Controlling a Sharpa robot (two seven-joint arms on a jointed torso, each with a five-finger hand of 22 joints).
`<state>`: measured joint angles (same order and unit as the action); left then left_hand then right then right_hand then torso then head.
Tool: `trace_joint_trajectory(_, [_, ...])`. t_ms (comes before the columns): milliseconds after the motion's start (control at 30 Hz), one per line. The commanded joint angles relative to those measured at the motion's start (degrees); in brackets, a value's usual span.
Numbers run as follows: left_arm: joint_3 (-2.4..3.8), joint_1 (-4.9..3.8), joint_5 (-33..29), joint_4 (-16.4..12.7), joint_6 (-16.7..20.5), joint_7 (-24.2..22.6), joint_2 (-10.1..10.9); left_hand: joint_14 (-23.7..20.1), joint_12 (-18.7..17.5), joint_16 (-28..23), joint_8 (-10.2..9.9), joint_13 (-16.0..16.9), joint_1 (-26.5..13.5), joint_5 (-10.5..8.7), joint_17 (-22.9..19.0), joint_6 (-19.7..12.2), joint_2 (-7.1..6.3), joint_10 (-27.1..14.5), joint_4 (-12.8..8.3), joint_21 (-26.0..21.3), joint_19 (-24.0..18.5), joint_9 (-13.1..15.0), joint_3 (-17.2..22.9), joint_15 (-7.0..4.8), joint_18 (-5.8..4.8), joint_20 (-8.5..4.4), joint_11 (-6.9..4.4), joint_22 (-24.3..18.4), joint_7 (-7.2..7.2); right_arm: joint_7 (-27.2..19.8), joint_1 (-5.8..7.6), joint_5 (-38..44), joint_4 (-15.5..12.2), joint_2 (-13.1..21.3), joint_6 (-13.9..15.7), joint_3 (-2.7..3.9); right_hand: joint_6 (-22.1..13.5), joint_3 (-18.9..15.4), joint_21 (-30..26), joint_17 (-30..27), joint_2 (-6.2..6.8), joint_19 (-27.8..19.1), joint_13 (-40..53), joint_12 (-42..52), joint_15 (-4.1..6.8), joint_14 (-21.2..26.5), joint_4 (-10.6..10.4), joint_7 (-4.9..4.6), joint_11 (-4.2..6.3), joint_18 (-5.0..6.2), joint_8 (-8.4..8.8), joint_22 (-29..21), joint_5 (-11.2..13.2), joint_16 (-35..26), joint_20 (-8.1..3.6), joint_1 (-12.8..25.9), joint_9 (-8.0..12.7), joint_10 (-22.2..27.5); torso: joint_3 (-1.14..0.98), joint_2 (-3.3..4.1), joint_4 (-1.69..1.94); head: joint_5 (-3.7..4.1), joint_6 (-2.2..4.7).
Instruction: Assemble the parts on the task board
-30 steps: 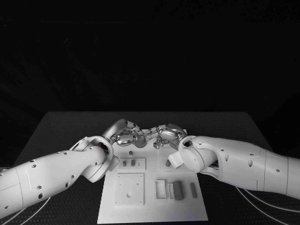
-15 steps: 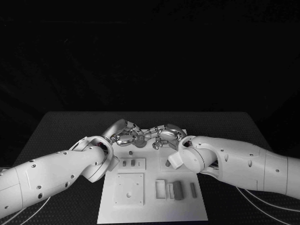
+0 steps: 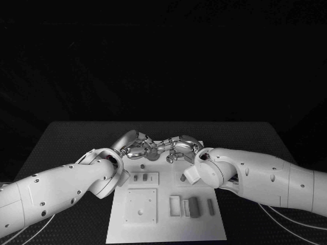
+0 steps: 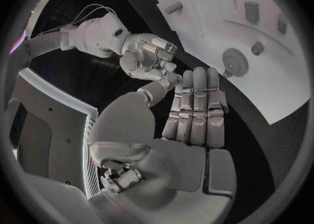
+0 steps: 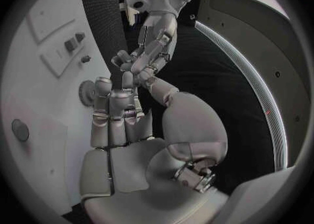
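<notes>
Over the far end of the white task board [image 3: 167, 224], where small grey parts [image 3: 193, 206] lie nearer the robot, the left hand [image 3: 138, 147] and right hand [image 3: 180, 148] meet fingertip to fingertip, fingers bent; whether either holds anything cannot be told.

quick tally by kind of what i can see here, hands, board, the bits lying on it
robot hands: 2
task board: 1
small dark pegs, side by side: 2
long pieces in a row: 4
total: 9, leaving out bits that the arms partly hide
</notes>
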<state>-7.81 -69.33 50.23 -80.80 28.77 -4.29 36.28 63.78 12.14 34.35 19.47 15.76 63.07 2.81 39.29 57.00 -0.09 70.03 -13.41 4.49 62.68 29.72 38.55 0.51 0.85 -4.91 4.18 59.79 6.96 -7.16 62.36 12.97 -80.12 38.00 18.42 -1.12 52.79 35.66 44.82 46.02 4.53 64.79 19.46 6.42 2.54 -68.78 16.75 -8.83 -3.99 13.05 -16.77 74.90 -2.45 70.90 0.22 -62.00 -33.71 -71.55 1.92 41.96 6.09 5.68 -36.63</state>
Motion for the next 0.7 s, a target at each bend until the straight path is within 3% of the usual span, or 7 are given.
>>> trace_joint_trajectory(33, [0.07,-0.06,-0.36,-0.19,-0.64,-0.28,-0.22,0.36,0.22,-0.08,0.18,0.07,-0.28,0.06,0.10,0.24,0.47,0.47,-0.18,0.02,-0.05,0.11,0.18,-0.08,-0.41,-0.15,0.00,0.10,-0.06,-0.26,-0.06,0.87,-0.32,-0.25,-2.33,-0.03,-0.15,-0.39,0.07,0.07,-0.03,-0.39,-0.04,-0.38,-0.11,0.13,-0.06,-0.02,0.01,1.95,0.22,1.02,-0.37,0.16,-0.09,0.07,-0.03,0.29,-0.01,0.01,0.01,0.02,-0.05])
trace_joint_trajectory(133, [0.07,-0.06,-0.36,-0.19,-0.73,-0.24,-0.22,0.37,0.21,-0.09,0.19,0.07,-0.29,0.06,0.12,0.25,0.47,0.49,-0.20,0.01,-0.06,0.12,0.19,-0.09,-0.42,-0.16,-0.01,0.11,-0.06,-0.28,-0.06,0.87,-0.20,-0.31,-1.78,-0.03,0.14,-0.32,0.06,0.09,-1.06,-0.34,0.00,-0.34,-0.05,0.10,-0.04,0.11,0.07,1.95,0.13,0.98,-0.38,0.19,-0.11,-0.32,-0.06,0.14,-0.03,0.02,0.01,0.05,-0.05])
trace_joint_trajectory(267, [0.07,-0.06,-0.36,-0.19,-0.84,-0.20,-0.22,0.37,0.20,-0.11,0.20,0.08,-0.30,0.06,0.14,0.26,0.46,0.50,-0.22,0.01,-0.06,0.13,0.20,-0.09,-0.43,-0.16,-0.01,0.12,-0.07,-0.76,-0.06,0.87,-0.01,-0.40,-0.05,-0.03,1.61,1.08,0.12,0.12,-3.77,-0.13,0.30,0.20,0.32,-0.14,-0.04,0.72,0.48,1.95,-0.57,0.96,-0.38,0.30,-0.23,-2.02,-0.36,-0.97,-0.04,0.02,-0.01,0.06,-0.06])
trace_joint_trajectory(333, [0.07,-0.06,-0.36,-0.15,-0.89,-0.10,-0.22,0.37,0.19,-0.12,0.20,0.08,-0.30,0.07,0.15,0.26,0.46,0.52,-0.24,0.00,-0.07,0.13,0.21,-0.09,-0.43,-0.17,-0.02,0.12,-0.07,-1.06,-0.06,0.87,0.08,-0.39,0.69,-0.03,2.37,1.83,0.25,0.12,-4.29,0.14,0.56,0.58,0.66,-0.42,-0.14,0.98,0.81,1.95,-0.92,0.97,-0.38,0.38,-0.23,-2.39,-0.54,-1.77,-0.04,0.02,0.00,0.05,-0.08])
trace_joint_trajectory(700, [0.07,-0.07,-0.36,-0.06,-1.40,0.58,0.10,0.37,0.16,-0.15,0.22,0.09,-0.30,0.08,0.19,0.28,0.45,0.55,-0.31,-0.01,-0.07,0.15,0.26,-0.09,-0.44,-0.19,-0.03,0.15,-0.09,-2.79,-0.06,0.79,-0.05,-0.35,-0.73,-0.03,3.35,2.42,0.62,0.15,-4.56,0.83,0.99,1.15,1.22,-1.10,-0.02,1.42,1.38,1.95,-1.38,1.02,-0.38,0.55,-0.49,-2.44,-0.88,-2.98,-0.05,0.01,-0.02,0.12,-0.08])
